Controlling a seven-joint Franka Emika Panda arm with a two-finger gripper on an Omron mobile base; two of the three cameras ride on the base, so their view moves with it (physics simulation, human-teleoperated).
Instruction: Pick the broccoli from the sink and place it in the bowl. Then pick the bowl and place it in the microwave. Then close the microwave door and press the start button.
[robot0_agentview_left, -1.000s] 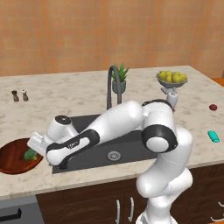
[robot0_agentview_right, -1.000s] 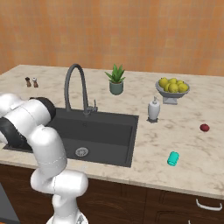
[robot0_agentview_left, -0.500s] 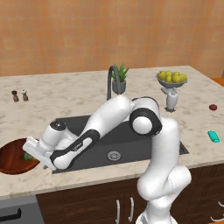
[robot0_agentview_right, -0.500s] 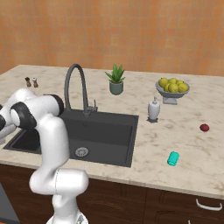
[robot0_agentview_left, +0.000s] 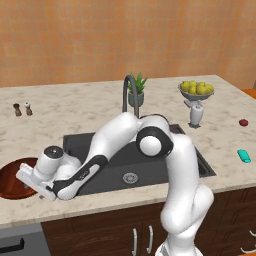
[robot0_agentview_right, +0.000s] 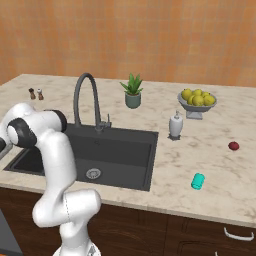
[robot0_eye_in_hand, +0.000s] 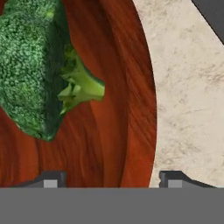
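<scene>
one broccoli (robot0_eye_in_hand: 30, 65), two bowls (robot0_eye_in_hand: 113, 109), two shakers (robot0_agentview_left: 22, 109), one plant (robot0_agentview_right: 132, 90)

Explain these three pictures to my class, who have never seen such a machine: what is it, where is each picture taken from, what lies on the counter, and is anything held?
The white machine is a robot arm ending in a two-finger gripper, in a computer-rendered kitchen. Two pictures come from cameras behind the arm, one to its left and one to its right. The third comes from a camera on the hand itself, looking along the fingers.

On the counter are a dark sink with a tall tap, a potted plant, a silver bowl of yellow fruit, a white dispenser, two small shakers, a red object and a teal object.

The hand view shows the broccoli lying in the wooden bowl. The fingers stand apart, straddling the bowl's rim; nothing is held.
</scene>
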